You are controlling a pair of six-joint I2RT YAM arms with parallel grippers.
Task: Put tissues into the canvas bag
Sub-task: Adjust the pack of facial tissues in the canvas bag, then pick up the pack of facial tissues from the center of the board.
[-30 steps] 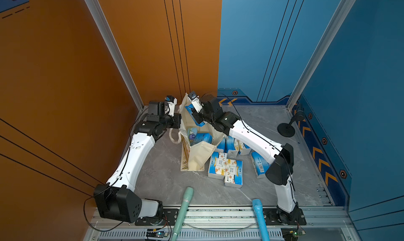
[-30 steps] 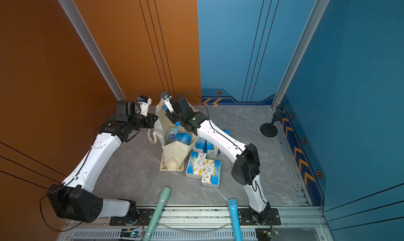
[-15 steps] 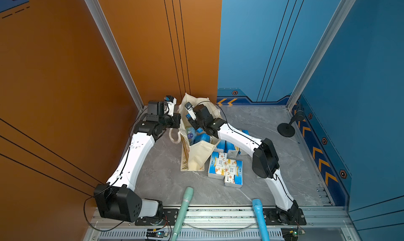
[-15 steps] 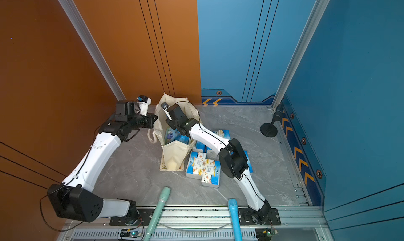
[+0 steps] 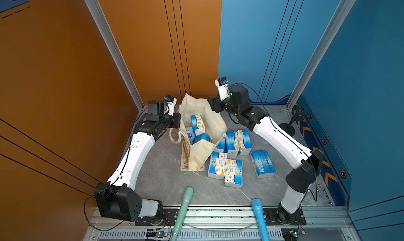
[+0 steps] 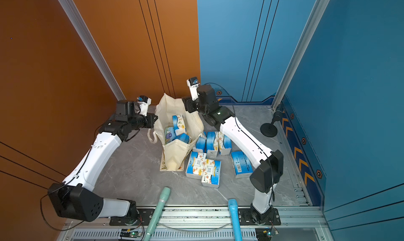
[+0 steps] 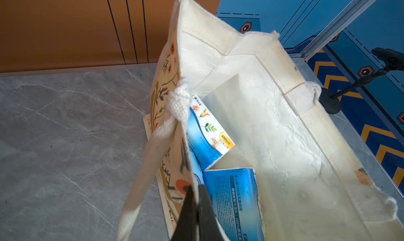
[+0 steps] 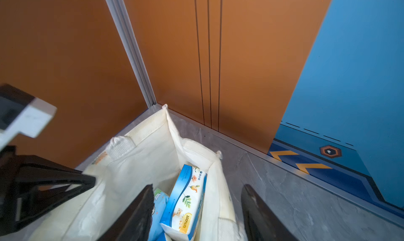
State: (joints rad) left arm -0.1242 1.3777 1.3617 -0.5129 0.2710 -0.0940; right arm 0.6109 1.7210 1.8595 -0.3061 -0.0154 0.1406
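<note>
The canvas bag (image 5: 215, 121) (image 6: 168, 110) is stood open near the far left corner of the grey worktop (image 5: 166, 180). Only in the top views can all the tissues (image 5: 232, 141) be counted. Three packs (image 5: 197, 124) are seen inside the bag. Six more are laid on the worktop by the bag's right side: three in a row, two side by side (image 5: 225, 169) nearer the front edge, and one alone (image 5: 262, 164) a little further right. Nine are counted in all. One green pole (image 5: 184, 203) and one blue pole (image 5: 258, 213) are seen at the front edge, and one black stand (image 5: 288, 128) is set near the far right corner. The left wrist view shows what is hard to see from above. The left gripper (image 7: 197, 187) is closed tight, and the bag's left wall is pinched between its jaws, beside a loop handle (image 7: 153, 152). Only two packs are seen clearly in that view. In the right wrist view the right gripper (image 8: 197, 186) is seen with its jaws spread wide and nothing held between them. It is hung over the bag's far right rim, with one flowery pack (image 8: 185, 198) stood on end below. The packs on the worktop are not shown in either wrist view.
</note>
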